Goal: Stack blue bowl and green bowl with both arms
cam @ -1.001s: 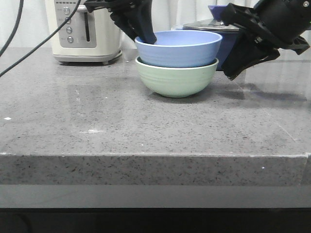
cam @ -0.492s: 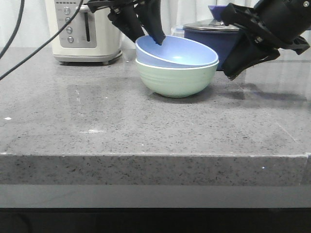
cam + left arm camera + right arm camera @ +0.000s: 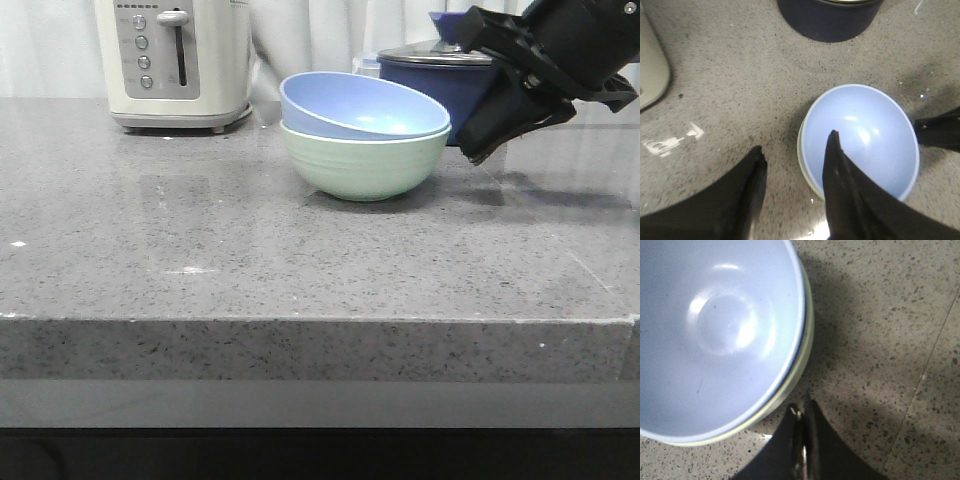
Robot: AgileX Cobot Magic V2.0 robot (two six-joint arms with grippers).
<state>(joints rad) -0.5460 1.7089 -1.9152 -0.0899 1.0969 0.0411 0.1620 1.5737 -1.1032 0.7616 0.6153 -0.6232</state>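
Observation:
The blue bowl (image 3: 365, 105) sits nested in the green bowl (image 3: 365, 165), tilted so its left rim is higher. My right gripper (image 3: 478, 153) hangs just right of the stack, shut and empty; in the right wrist view its tip (image 3: 802, 407) is beside the green bowl's rim (image 3: 809, 335) without touching, with the blue bowl (image 3: 720, 330) alongside. My left arm is out of the front view. Its gripper (image 3: 795, 147) is open well above the counter, over the edge of the blue bowl (image 3: 865, 135) and the green bowl's rim (image 3: 800, 159).
A dark navy lidded saucepan (image 3: 455, 85) stands right behind the bowls, also seen as the saucepan (image 3: 830, 17) in the left wrist view. A cream toaster (image 3: 175, 60) is at the back left. The grey stone counter (image 3: 250, 260) has its front edge near the camera.
My left gripper has let go of the blue bowl's rim and risen out of the front view. The blue bowl tipped and now rests tilted in the green bowl. The right arm stayed put.

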